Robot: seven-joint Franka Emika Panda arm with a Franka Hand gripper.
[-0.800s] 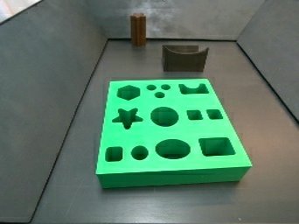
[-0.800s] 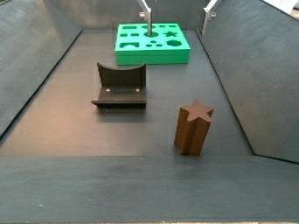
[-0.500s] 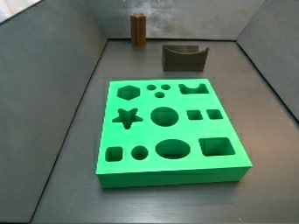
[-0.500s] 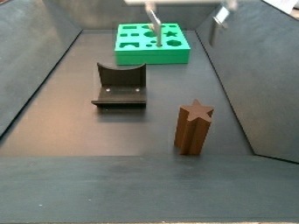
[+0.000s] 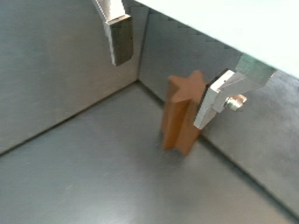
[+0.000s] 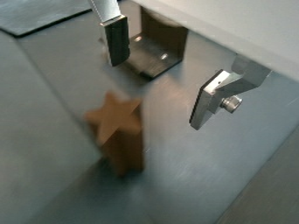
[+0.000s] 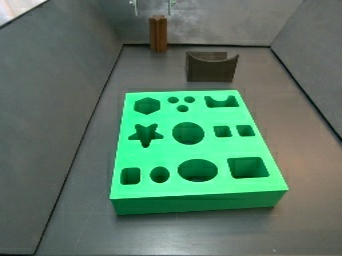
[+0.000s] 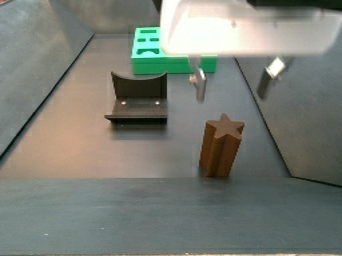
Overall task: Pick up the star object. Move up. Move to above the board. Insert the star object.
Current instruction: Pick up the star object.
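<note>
The star object (image 8: 222, 145), a tall brown ridged column, stands upright on the floor near the side wall; it also shows in a side view (image 7: 158, 33) and in both wrist views (image 5: 181, 114) (image 6: 117, 127). My gripper (image 8: 235, 80) is open and empty. It hangs just above and a little behind the star object, not touching it. In a wrist view (image 5: 167, 66) the star stands close to one finger (image 5: 216, 96). The green board (image 7: 194, 195) lies flat with its star cut-out (image 7: 146, 133) empty; in a side view the board (image 8: 150, 52) is partly hidden by the gripper body.
The fixture (image 8: 136, 98) stands on the floor between the board and the star object; it also shows in a side view (image 7: 211, 65) and a wrist view (image 6: 158, 48). Grey walls close in the floor on all sides.
My gripper has travelled across to the star object and come lower over it. The jaws stay open. The star object and the board have not moved.
</note>
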